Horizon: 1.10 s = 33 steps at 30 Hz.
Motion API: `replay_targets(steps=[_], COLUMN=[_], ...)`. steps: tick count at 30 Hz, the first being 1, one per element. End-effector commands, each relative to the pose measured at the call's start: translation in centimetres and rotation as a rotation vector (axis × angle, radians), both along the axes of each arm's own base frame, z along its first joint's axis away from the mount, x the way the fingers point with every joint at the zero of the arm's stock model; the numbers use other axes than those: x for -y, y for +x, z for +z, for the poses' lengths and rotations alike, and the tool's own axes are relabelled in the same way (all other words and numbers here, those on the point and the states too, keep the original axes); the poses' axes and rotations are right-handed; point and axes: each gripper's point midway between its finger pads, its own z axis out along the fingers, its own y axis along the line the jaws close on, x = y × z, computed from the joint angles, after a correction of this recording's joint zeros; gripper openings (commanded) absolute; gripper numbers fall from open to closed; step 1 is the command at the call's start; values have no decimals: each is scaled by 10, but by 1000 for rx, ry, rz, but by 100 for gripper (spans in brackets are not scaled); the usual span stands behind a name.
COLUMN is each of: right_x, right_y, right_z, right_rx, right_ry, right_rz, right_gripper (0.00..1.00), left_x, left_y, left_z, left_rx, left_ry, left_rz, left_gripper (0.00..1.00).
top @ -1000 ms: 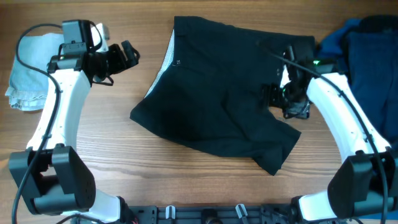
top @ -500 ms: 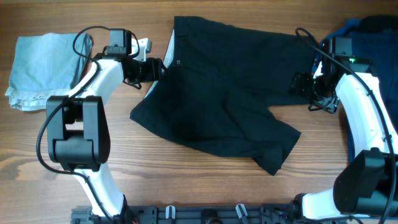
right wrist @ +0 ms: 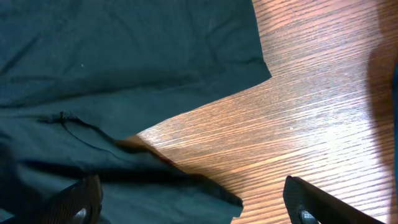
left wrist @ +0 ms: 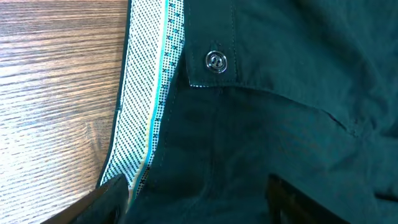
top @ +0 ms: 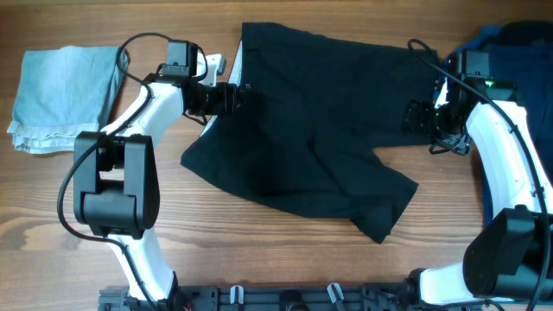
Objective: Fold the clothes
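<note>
Wooden table [top: 259,259] bearing the black shorts [top: 302,147], spread flat at centre. Your left gripper [top: 233,97] stands spread-jawed over the whitish waistband lining [left wrist: 146,93], and your right gripper [top: 416,117] is likewise unclenched at the opposite leg hem [right wrist: 249,56], probably so that both edges can be pinched and folded. Fingertips show in both wrist views, but contact with the cloth cannot be judged.

Three textile items are lying on the tabletop [top: 259,250]: one pair of black shorts [top: 311,130], one folded pale blue cloth [top: 60,95] and one deep blue garment heap [top: 518,65]. The shorts are showing two legs and one sewn button [left wrist: 216,61]. Two robot arms are hanging over the tabletop, one left arm [top: 151,97] and one right arm [top: 497,147].
</note>
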Motion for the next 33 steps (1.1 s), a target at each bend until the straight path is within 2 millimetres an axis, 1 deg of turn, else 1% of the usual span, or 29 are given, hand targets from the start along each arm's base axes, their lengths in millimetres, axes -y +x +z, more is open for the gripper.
replay_targets(steps=[1,3,10,12,15,20,21,23,24,25,26,28,30,32,33], right_x=[5,5,5,5,5,5,5,5,5,5,5,5,5,5,5], right_y=[2,2,3,2,3,3,3,3,4,4,4,5,5,5,5], right_z=[5,5,5,5,5,5,5,5,5,5,5,5,6,6,6], right_rx=[12,12,16,15,16,17,17,17,20,22,23,24,27,28,27], right_ry=[-26,-26,-26,-26,-26,-26,-26,-26,-27,-27,-27,-27,-27,-28,-28], right_rz=[13,13,13,13,13,13,13,12,13,13,13,13,12,12,12], right_gripper=[94,94,89,89,88,88,87,87,87,88,87,85,84,84,84], left_x=[-2,-1,-1,-1,-1,-1,-1,3,3,3,2,2,1,-8,-15], left_y=[8,12,15,16,14,12,12,11,11,10,8,6,7,11,14], left_z=[-1,1,0,-4,-18,-20,-20,-20,-20,-20,-21,-22,-22,-21,-16], left_rx=[28,50,66,64,35,26,24,25,24,20,12,2,5,20,36], left_ry=[21,19,16,17,19,20,20,20,20,20,21,23,27,82,114], left_rz=[-8,-8,-8,-8,-8,-9,-9,-17,-17,-17,-17,-17,-15,11,29], left_gripper=[70,66,63,64,66,61,56,43,28,17,11,4,4,4,4])
